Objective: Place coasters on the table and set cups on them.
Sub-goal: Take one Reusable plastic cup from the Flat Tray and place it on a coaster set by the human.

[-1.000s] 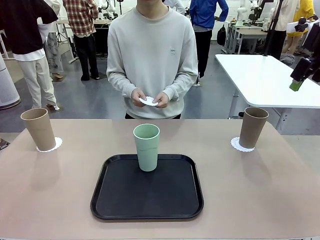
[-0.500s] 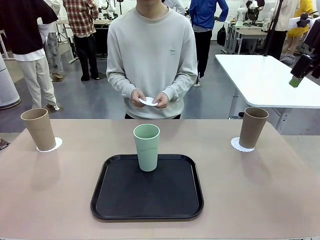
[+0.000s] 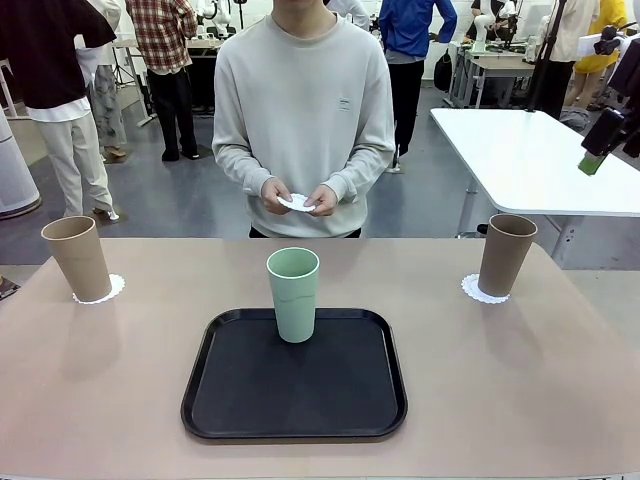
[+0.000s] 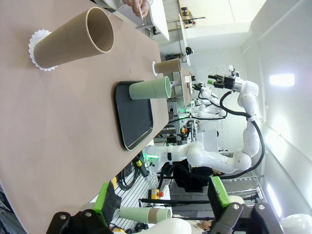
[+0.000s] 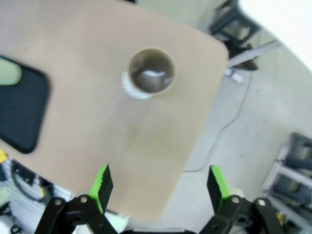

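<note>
Right gripper (image 5: 158, 180) high off to the tray's (image 3: 294, 400) right; fingers spread, empty. Left gripper (image 4: 163, 195) spread too (nothing held). Green cup (image 3: 293, 293) stands on the tray's far half. On the table (image 3: 500, 380), left tan cup (image 3: 77, 257) on left coaster (image 3: 108, 291), right tan cup (image 3: 506, 254) on right coaster (image 3: 470, 291), flanking the tray. Past the tray, person's hands (image 3: 298, 197) hold the third coaster (image 3: 297, 204).

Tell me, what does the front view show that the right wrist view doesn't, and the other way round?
Front view: a person's hands holding a white doily, and the left brown cup on its doily. Right wrist view: a look straight down into the right brown cup, plus the floor past the corner of the table. Both: that cup's doily, the black tray, the table and the open right gripper.
</note>
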